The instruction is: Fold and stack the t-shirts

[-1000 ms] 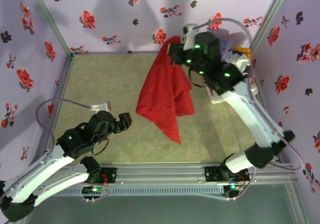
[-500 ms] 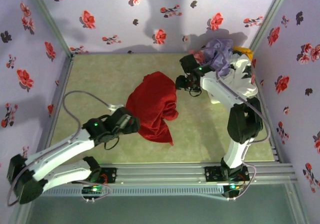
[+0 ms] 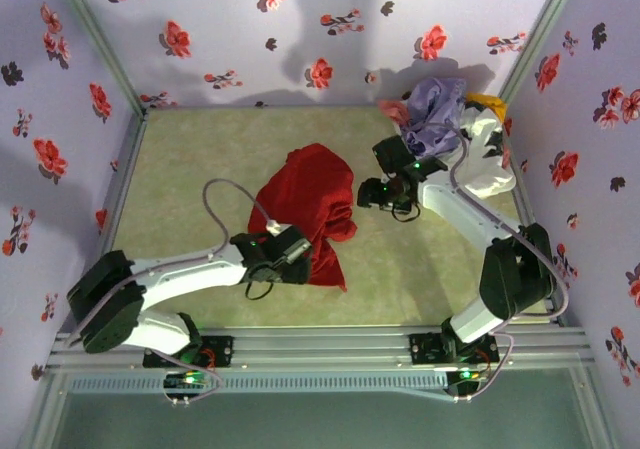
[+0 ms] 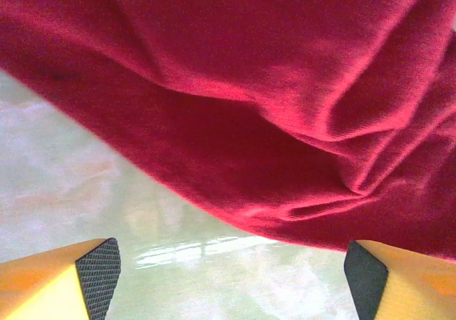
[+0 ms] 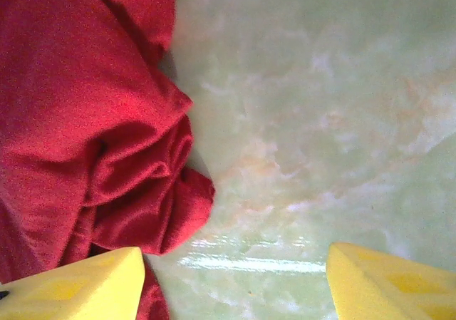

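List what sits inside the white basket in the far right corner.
A lavender t-shirt is heaped on top, with pink cloth peeking out at its left and yellow-orange cloth at its right. White cloth with black patches also shows in the white basket, to the right of the lavender t-shirt.

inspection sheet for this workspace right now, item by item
surface: pale green table, glossy
job's things: red t-shirt crumpled mid-table, unfolded; lavender t-shirt heaped far right with yellow-orange cloth
clutter: white basket under that heap
grippers: left gripper open at the red t-shirt's near edge; right gripper open beside its right side, both empty
cables: grey cable loops above the left arm
surroundings: floral walls on three sides
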Controlling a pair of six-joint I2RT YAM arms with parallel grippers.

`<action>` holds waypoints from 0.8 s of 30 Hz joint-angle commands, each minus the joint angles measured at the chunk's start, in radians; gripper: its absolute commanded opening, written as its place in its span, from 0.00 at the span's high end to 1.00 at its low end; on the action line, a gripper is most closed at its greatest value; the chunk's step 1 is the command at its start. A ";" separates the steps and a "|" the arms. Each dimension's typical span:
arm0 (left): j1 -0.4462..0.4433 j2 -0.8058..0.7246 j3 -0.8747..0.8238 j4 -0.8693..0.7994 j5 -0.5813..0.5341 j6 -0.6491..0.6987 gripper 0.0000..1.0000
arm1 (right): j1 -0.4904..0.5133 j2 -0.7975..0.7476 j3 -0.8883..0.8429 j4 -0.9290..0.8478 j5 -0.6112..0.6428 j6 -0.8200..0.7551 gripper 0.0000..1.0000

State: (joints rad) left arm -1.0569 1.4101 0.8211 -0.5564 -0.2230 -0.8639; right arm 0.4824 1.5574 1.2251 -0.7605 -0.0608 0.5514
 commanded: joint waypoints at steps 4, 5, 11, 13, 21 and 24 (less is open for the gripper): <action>-0.025 0.143 0.088 -0.018 0.055 0.063 0.18 | -0.006 -0.049 -0.034 0.014 -0.001 0.014 0.31; -0.025 0.167 0.098 -0.020 0.064 0.062 0.21 | -0.006 -0.051 -0.038 0.014 -0.001 0.012 0.30; -0.025 0.260 0.122 -0.018 0.093 0.047 0.34 | -0.006 -0.070 -0.073 0.017 -0.003 0.011 0.30; -0.025 0.271 0.111 -0.016 0.092 0.034 0.40 | -0.007 -0.078 -0.089 0.025 -0.006 0.014 0.30; 0.007 0.123 -0.007 -0.035 0.007 -0.018 0.76 | 0.007 -0.082 -0.183 0.092 -0.066 0.045 0.30; 0.014 0.064 -0.028 -0.024 0.015 -0.013 0.80 | 0.028 -0.053 -0.206 0.151 -0.135 0.048 0.31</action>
State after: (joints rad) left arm -1.0534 1.5299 0.8112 -0.5652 -0.1867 -0.8600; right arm 0.4911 1.4925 1.0382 -0.6792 -0.1246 0.5781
